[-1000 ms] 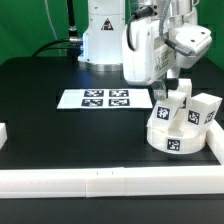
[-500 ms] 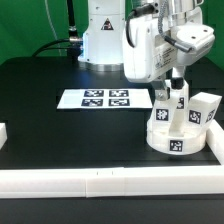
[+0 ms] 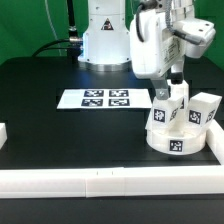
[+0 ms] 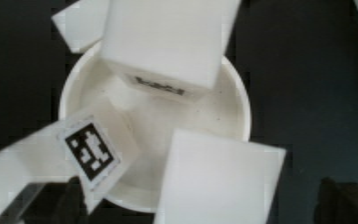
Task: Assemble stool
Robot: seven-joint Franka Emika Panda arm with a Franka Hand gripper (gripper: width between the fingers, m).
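Observation:
The round white stool seat (image 3: 176,143) lies on the black table at the exterior view's right. Three white blocky legs stand on it: one on the left (image 3: 164,112), one in the middle (image 3: 184,112), one on the right (image 3: 205,110). My gripper (image 3: 175,84) hangs just above the left and middle legs. In the wrist view the seat (image 4: 149,110) lies below with one leg (image 4: 167,40) far, a tagged leg (image 4: 69,150) beside it, and one leg (image 4: 220,175) between my dark fingers (image 4: 43,203). The fingers stand wide apart, clear of that leg.
The marker board (image 3: 105,98) lies flat to the exterior view's left of the seat. White border rails run along the front (image 3: 110,180) and the right side (image 3: 214,150). The robot's white base (image 3: 105,40) stands at the back.
The wrist has shifted a little over the legs and sits slightly higher. The seat and legs stay in place, but the left leg has turned.

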